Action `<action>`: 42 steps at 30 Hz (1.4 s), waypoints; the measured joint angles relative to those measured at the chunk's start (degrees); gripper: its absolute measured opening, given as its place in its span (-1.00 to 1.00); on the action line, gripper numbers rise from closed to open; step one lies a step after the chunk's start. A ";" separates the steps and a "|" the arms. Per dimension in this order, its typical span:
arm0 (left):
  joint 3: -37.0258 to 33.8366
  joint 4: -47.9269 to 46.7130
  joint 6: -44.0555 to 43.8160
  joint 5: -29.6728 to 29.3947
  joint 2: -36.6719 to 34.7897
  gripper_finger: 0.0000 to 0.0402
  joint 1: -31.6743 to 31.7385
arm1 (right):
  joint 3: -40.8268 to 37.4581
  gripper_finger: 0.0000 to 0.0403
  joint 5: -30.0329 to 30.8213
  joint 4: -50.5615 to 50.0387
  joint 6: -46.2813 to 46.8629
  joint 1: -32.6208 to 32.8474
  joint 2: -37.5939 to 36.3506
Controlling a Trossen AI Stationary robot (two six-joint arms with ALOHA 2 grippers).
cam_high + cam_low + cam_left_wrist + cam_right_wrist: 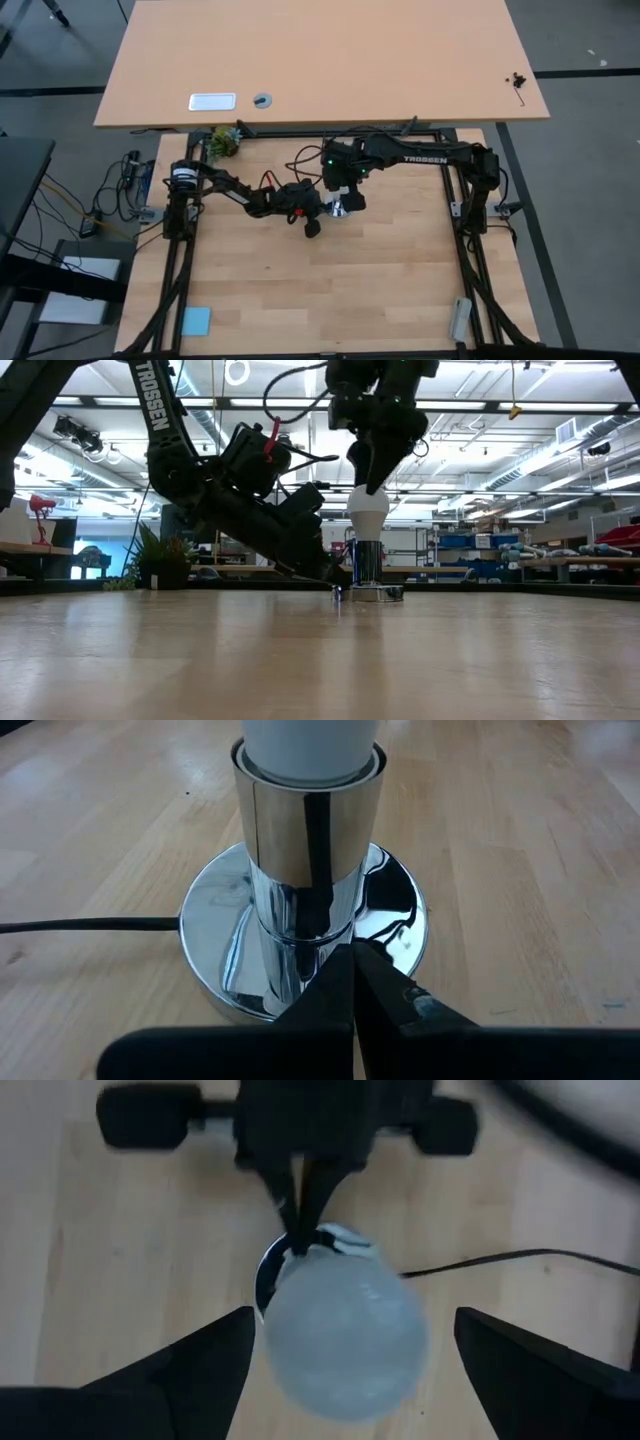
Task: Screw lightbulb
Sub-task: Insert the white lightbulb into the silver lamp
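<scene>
The lightbulb (367, 512) is seen standing upright in a shiny socket (308, 870) on a round silver base (400, 920), near the middle of the wooden table (380, 290). The bulb is judged to be light, smooth and easy to break, so it should be held softly around its wide white top, not squeezed hard.

The right gripper (340, 1370) is held just above the bulb with its fingers (170, 1370) spread wide on both sides, and nothing is gripped. The left gripper (352, 1005) is pressed shut, low down against the base, to steady it.

A black cord (90, 925) running from the base is shown in the left wrist view. The gap between bulb and right fingers is shown best in the right wrist view. Only in the low view is the bulb's full height seen.
</scene>
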 joint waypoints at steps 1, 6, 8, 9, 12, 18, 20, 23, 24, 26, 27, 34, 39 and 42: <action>0.00 0.00 0.00 0.00 -0.01 -0.99 0.00 | -0.75 0.73 0.03 0.20 -0.34 0.01 0.00; 0.00 -0.01 0.00 0.00 0.00 -0.99 0.00 | -3.62 0.70 0.31 2.72 0.23 0.09 -0.02; 0.00 0.00 0.00 0.00 0.00 -0.99 0.00 | -4.73 0.65 1.43 3.85 3.15 0.12 -0.02; 0.00 0.00 -0.02 0.00 0.00 -0.99 0.02 | -5.21 0.61 1.99 4.53 5.16 0.12 -0.02; 0.00 0.00 -0.01 0.00 0.00 -0.99 0.02 | -6.56 0.51 3.56 5.06 12.93 0.18 -0.19; 0.00 0.00 0.00 -0.02 0.00 -0.99 0.02 | -8.53 0.43 4.93 5.70 30.72 0.90 -0.57; 0.00 0.00 0.00 -0.01 0.00 -0.99 0.02 | -8.66 0.48 5.01 5.86 37.00 0.99 -0.51; 0.00 0.02 0.00 -0.01 0.00 -0.99 0.02 | -8.84 0.60 3.44 4.58 38.16 0.95 0.11; 0.00 0.00 0.00 -0.01 0.00 -0.99 0.02 | -8.59 0.64 3.45 3.71 37.32 0.95 0.35; 0.00 0.00 0.00 -0.02 0.00 -0.99 0.02 | -7.21 0.71 3.46 3.94 35.17 0.94 0.03; 0.00 0.00 -0.02 -0.02 -0.02 -0.99 0.02 | -6.65 0.73 3.48 4.06 33.96 0.94 -0.25; 0.00 0.00 0.00 -0.02 0.00 -0.99 0.02 | -1.21 0.84 3.85 1.32 25.16 0.97 -0.07; 0.00 0.00 0.00 -0.02 -0.01 -0.99 0.02 | 1.20 0.85 4.14 0.89 9.82 1.75 -0.09; 0.00 0.00 0.00 -0.02 0.00 -0.99 0.02 | 0.68 0.84 4.13 1.02 1.06 2.37 -0.11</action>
